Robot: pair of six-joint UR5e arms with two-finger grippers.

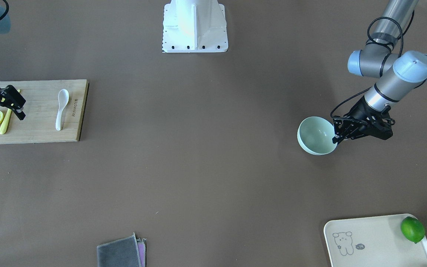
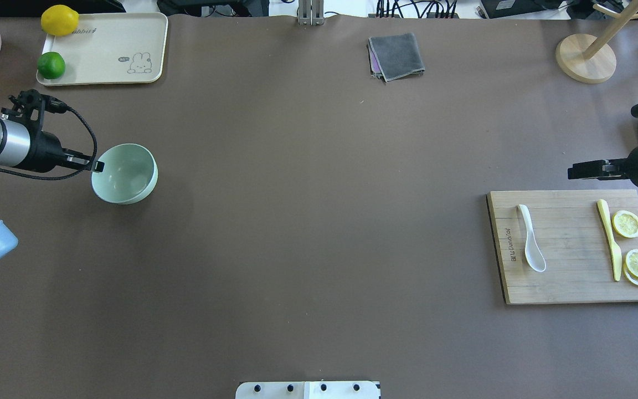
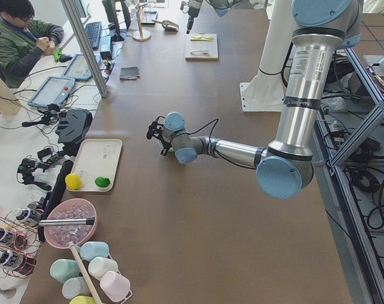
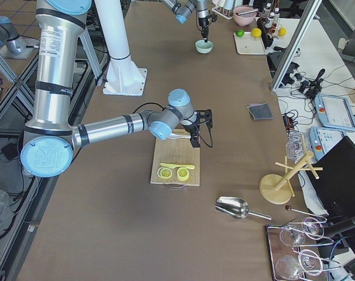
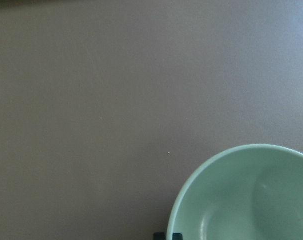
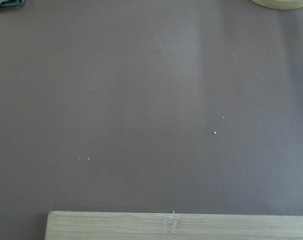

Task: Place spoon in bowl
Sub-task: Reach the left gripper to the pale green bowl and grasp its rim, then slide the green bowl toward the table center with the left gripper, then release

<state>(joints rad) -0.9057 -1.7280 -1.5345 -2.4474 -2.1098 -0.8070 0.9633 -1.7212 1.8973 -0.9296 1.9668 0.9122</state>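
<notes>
I'm seeing the spoon (image 2: 530, 238) lying on the cutting board (image 2: 568, 249) at the overhead view's right. The right wrist view is catching only that board's edge. The front view is showing the right hand (image 1: 6, 115) hanging released over the board. At overhead's far left, the left hand (image 2: 97, 165) is clenching the bowl (image 2: 125, 173) by its rim.

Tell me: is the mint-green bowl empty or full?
Empty. The bowl shows only its bare inside; the spoon lies on the cutting board.
</notes>
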